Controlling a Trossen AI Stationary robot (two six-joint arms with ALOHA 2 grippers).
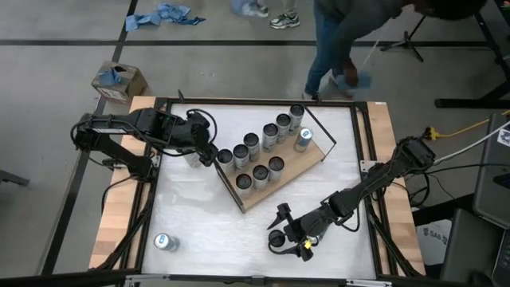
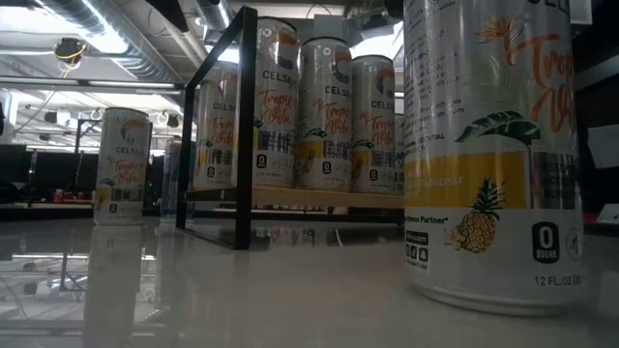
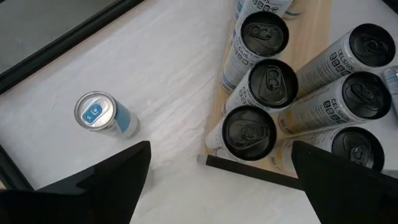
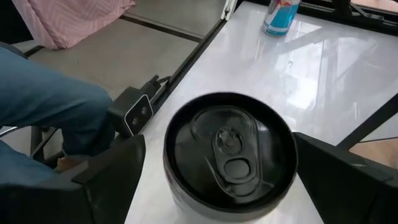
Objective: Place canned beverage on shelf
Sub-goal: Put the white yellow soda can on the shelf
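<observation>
Straddling black-topped can | right gripper fingers wide, untouching

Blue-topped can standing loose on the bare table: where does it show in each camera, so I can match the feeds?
High view: blue-topped can near the bottom-left corner.
Low view: not in it, as far as I can tell.
Left wrist view: not in it.
Right wrist view: top edge, cut off.
Shared landmark: the table's black frame rail near it.
</observation>
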